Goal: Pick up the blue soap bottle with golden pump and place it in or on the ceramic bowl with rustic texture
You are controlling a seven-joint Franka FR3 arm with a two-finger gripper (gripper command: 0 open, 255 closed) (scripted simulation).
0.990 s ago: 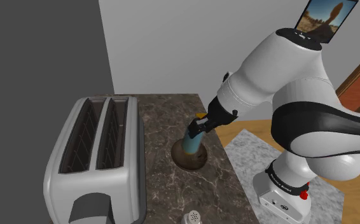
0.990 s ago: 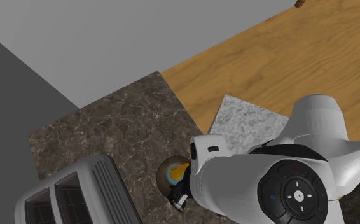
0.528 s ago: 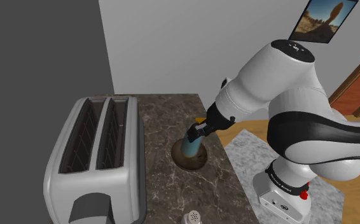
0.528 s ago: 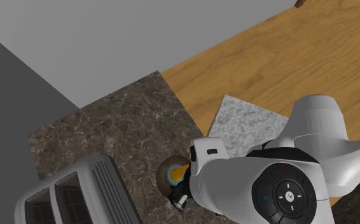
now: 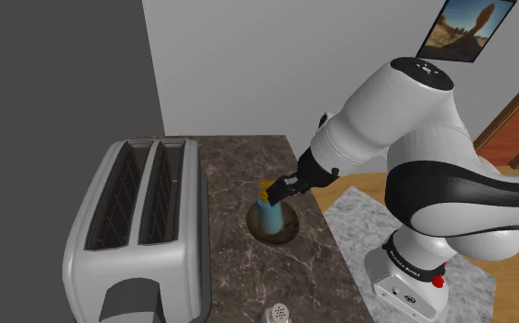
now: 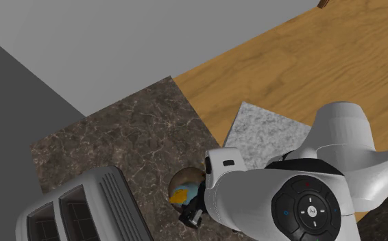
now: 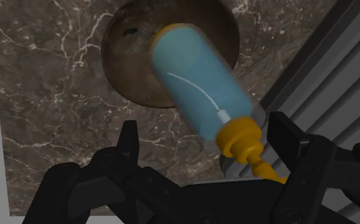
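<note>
On the counter (image 5: 239,165), the toaster (image 5: 138,220) was set close beside the bowl (image 7: 128,63). The bottle (image 7: 198,79) was seen standing in the bowl. The gripper (image 5: 281,188) was held open, its fingers spread either side of the pump (image 7: 239,137), with nothing clasped. If the gripper were withdrawn sideways, the pump could be caught and the bottle toppled out.

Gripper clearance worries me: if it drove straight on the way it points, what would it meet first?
Probably the golden pump of the soap bottle, which stands between the open fingers of the gripper; the brown bowl holding it lies beyond. Depth is hard to judge.
</note>
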